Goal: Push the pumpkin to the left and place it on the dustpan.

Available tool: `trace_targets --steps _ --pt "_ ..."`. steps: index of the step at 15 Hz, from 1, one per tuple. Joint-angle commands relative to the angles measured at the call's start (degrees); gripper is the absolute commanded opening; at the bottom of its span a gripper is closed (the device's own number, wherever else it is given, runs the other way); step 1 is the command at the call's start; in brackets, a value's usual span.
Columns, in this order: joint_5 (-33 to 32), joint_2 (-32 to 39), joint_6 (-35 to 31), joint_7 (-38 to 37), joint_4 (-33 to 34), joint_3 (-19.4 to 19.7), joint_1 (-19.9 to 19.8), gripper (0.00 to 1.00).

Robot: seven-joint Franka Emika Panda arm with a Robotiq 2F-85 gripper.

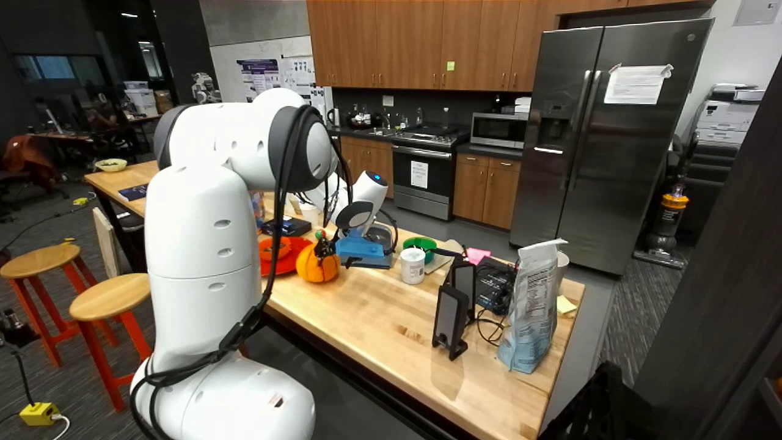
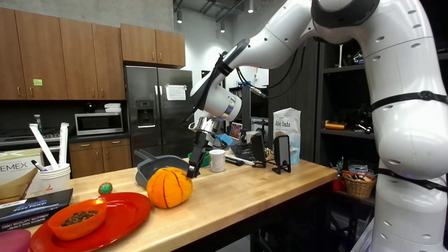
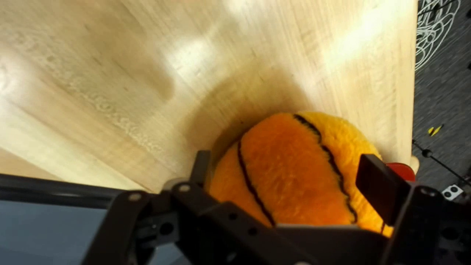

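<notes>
In the wrist view, the tool [image 3: 285, 163] is spread, its fingers [image 3: 382, 188] well apart with the orange pumpkin [image 3: 294, 175] between them, low in the frame; whether they touch it cannot be told. In an exterior view, the pumpkin rests on the worktop [image 2: 224, 192] left of centre, in front of the grey dustpan [image 2: 159, 165] and just beside a red plate [image 2: 127, 211]. In an exterior view, near mid-frame, a white tub [image 1: 412, 266] stands to the pumpkin's right, two speakers [image 1: 449, 319] farther right.
</notes>
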State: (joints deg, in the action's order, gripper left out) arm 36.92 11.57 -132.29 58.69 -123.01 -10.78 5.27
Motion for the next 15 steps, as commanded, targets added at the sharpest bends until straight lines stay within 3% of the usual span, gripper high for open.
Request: trace_targets --steps 1,4,9,12,15 --pt "-0.91 -0.76 3.19 -0.81 1.04 -1.01 0.2 1.0" --pt "0.51 -1.55 1.63 -0.01 0.52 -1.98 0.49 1.0" --pt "7.65 -0.34 -10.67 1.62 -0.08 -3.73 1.27 1.0" --pt "8.84 3.05 -23.49 1.6 0.46 -4.43 2.4 1.0" --pt "14.5 7.68 -38.29 5.91 2.36 -6.85 2.42 1.0"
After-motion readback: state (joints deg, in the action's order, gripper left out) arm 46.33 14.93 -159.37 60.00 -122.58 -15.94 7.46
